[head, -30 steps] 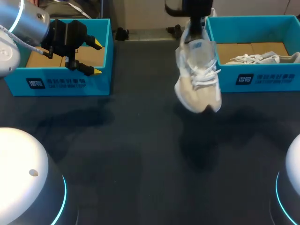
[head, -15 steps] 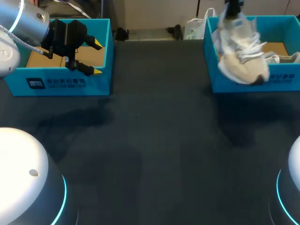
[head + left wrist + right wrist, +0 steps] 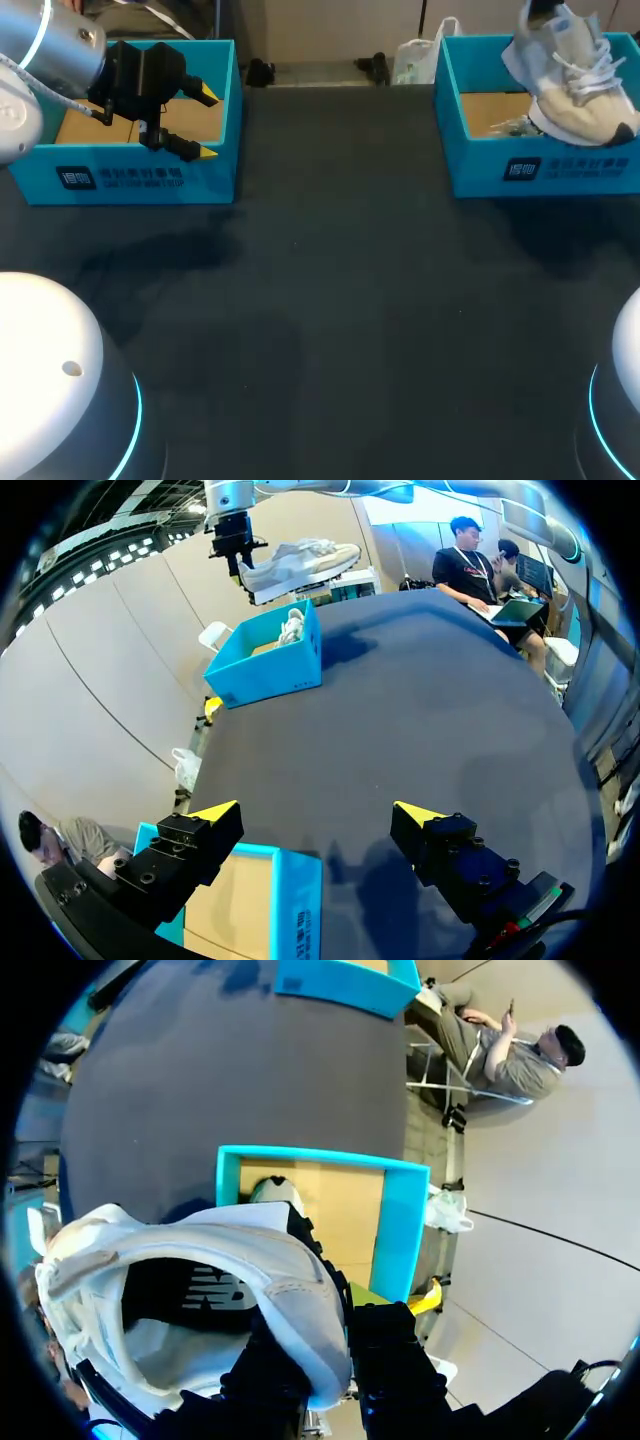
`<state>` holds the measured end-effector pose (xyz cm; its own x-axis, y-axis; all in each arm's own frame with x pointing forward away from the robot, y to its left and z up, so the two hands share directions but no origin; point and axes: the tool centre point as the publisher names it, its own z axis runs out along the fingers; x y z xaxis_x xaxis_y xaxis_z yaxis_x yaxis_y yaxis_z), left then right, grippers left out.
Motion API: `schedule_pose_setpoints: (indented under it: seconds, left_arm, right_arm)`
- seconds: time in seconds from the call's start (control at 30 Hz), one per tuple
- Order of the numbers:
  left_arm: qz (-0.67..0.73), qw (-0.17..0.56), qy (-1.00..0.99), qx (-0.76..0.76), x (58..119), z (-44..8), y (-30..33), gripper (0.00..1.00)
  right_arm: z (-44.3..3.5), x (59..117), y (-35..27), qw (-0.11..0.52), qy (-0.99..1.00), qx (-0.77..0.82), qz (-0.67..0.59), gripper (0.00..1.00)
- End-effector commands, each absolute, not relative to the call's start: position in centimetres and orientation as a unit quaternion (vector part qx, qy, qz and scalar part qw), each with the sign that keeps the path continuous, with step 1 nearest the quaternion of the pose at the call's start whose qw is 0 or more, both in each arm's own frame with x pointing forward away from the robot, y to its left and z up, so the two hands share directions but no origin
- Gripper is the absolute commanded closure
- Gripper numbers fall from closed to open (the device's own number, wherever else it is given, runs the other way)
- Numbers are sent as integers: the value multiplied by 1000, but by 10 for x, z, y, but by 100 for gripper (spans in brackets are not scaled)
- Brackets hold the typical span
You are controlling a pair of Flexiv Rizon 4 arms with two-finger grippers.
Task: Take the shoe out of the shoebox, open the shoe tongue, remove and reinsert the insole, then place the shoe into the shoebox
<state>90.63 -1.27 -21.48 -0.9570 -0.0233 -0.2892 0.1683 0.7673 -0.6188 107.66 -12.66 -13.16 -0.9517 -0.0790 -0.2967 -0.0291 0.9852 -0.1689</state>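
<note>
**Right tool holding the shoe above the open shoebox – left tool idle**

The right tool is clamped on the heel collar of the pale shoe, one finger inside the opening and one outside. The shoe hangs from it tilted, its toe lower than its heel, clear of the table. Directly under this tool lies the blue shoebox. A second shoe rests on its cardboard floor, partly hidden by the held one. Well apart, the left tool hangs with its yellow-tipped fingers spread wide and nothing between them. The other shoebox lies just under it – one blue corner and the brown floor show between and below the fingers. Far ahead of the left tool, the held shoe is seen lifted above the shoebox rim.
</note>
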Motion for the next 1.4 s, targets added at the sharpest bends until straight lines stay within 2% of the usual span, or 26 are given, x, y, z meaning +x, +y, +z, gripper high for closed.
schedule_pose_setpoints:
  seconds: [0.03,0.5,0.9,1.2,1.4]
  left_arm:
    - [-338,140,930,39,907,-214,-13,0]
    - [-338,140,930,39,907,-214,-13,0]
    - [-338,140,930,39,907,-214,-13,0]
    - [-338,140,930,39,907,-214,-13,0]
    - [-338,140,930,39,907,-214,-13,0]
  right_arm:
    - [-130,1076,-126,153,984,-28,-82,100]
    - [-130,1076,-126,153,984,-28,-82,100]
    - [-138,1129,-197,160,982,0,-102,100]
    - [-161,1170,-249,133,984,-16,-116,100]
    - [-168,1187,-282,126,984,27,-127,100]
